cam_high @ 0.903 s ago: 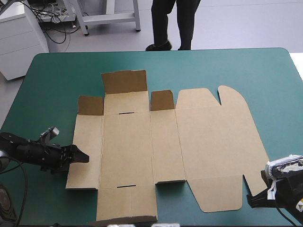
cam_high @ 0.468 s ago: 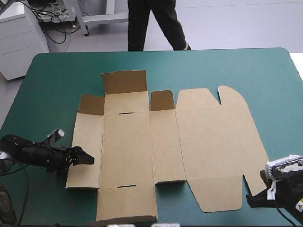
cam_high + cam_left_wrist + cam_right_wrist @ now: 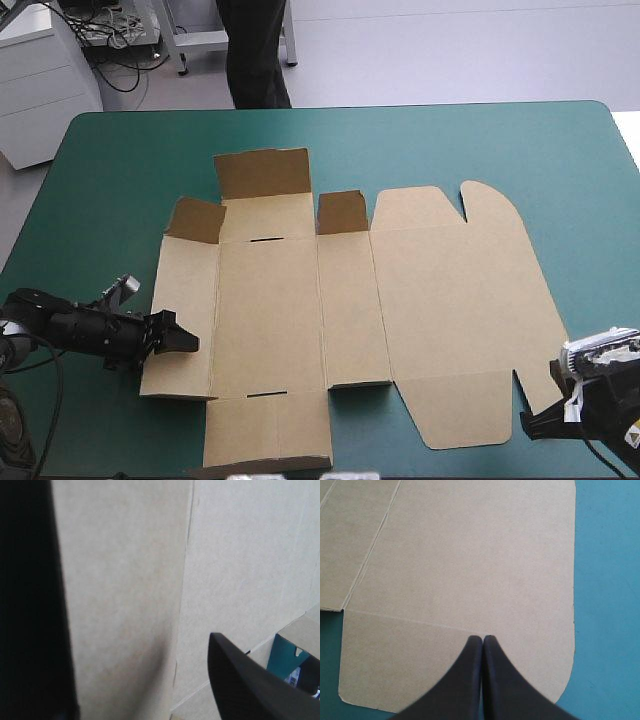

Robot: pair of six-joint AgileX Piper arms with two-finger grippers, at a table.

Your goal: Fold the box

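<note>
Teal-green table (image 3: 100, 170): box (image 3: 440, 290) flat, far flaps (image 3: 262, 172) raised.

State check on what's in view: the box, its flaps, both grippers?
box: unfolded, main panels flat on the teal-green cover.
wide far flap: raised.
small flap left of it: raised.
small flap right of it: raised.
lid panel: flat.
left gripper: open, at the box's left side panel.
right gripper: shut, above the lid panel's near corner.
</note>
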